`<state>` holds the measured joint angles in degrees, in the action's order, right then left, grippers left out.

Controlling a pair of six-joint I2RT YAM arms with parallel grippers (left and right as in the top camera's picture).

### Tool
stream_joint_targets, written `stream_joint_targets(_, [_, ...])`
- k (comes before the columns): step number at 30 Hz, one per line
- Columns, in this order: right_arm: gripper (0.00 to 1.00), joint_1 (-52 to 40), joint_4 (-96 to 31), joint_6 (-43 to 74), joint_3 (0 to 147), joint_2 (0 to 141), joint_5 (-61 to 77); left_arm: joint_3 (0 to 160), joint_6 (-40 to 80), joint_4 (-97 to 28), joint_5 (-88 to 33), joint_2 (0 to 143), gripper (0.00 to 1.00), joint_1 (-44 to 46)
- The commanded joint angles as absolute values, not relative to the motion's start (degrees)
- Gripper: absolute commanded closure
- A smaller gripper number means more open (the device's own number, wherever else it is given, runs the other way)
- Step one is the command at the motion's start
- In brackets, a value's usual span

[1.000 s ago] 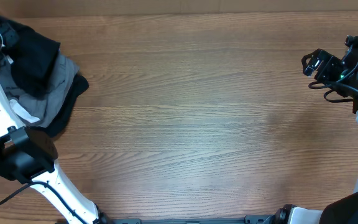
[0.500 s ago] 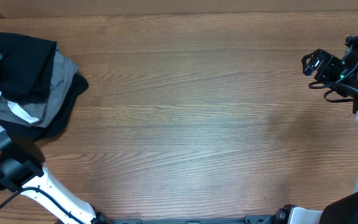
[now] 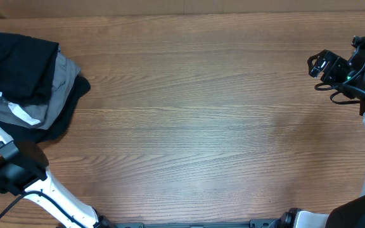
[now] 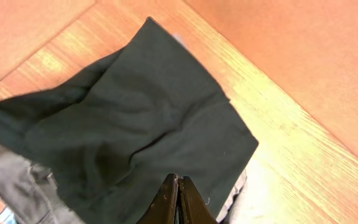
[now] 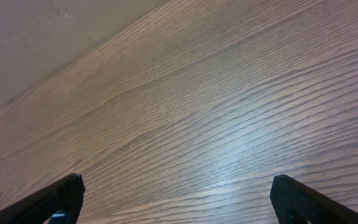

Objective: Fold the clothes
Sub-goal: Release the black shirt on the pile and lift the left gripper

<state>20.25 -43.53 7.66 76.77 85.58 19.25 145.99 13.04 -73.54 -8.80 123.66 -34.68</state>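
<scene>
Black T-shirt bundled at the far left corner of the tabletop, only the right arm away from it.

From overhead, the black T-shirt (image 3: 18, 63) lies on top of a grey garment (image 3: 59, 85), which lies on a dark garment (image 3: 65, 114). Its long axis seems to run along the far edge, and the picture cuts off its left part. The tabletop (image 3: 195, 126) is bare wood from the pile to the right gripper (image 3: 325, 63) near the right edge. In the left wrist view, the left gripper (image 4: 178, 199) hangs over the near edge of the shirt with its two fingers pressed together and no cloth between them. There the shirt stretches diagonally, with one corner pointing at the table edge. In the right wrist view, the right gripper's fingers stand wide apart over bare wood, holding nothing.
</scene>
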Motion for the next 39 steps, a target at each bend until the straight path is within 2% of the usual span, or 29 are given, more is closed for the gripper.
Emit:
stream_joint_targets(1, [0.00,20.3,-43.4,7.5,76.9,85.4,19.2,146.3,11.4,-74.7,-5.4,128.5,0.96,-35.1])
stream_joint_targets(5, [0.00,20.3,-43.4,7.5,76.9,85.4,19.2,146.3,13.8,-78.7,5.8,132.5,0.96,-36.4])
stream_joint_targets(13, [0.00,20.3,-43.4,7.5,76.9,85.4,19.2,146.3,18.5,-85.1,9.5,141.0,0.96,-37.5])
stream_joint_targets(16, [0.00,20.3,-43.4,7.5,76.9,85.4,19.2,146.5,19.5,-84.0,6.2,139.8,0.96,-37.4])
stream_joint_targets(19, [0.00,20.3,-43.4,7.5,76.9,85.4,19.2,147.8,19.6,-79.7,-2.6,134.0,0.95,-36.1])
stream_joint_targets(21, [0.00,20.3,-43.4,7.5,76.9,85.4,19.2,148.7,20.3,-77.1,-4.3,128.7,0.84,-34.1])
stream_joint_targets(25, [0.00,20.3,-43.4,7.5,76.9,85.4,19.2,148.7,20.5,-73.7,-4.2,119.0,0.54,-27.3])
stream_joint_targets(28, [0.00,20.3,-43.4,7.5,76.9,85.4,19.2,148.7,19.5,-72.3,-4.1,115.6,0.09,-21.1])
stream_joint_targets(29, [0.00,20.3,-43.4,7.5,76.9,85.4,19.2,148.7,19.5,-71.9,-4.1,115.3,0.00,-19.0])
stream_joint_targets(34, [0.00,20.3,-43.4,7.5,76.9,85.4,19.2,148.7,19.5,-72.2,-4.1,116.0,0.00,-12.1])
stream_joint_targets(39, [0.00,20.3,-43.4,7.5,76.9,85.4,19.2,148.6,19.5,-72.2,-4.1,116.1,0.00,-9.2])
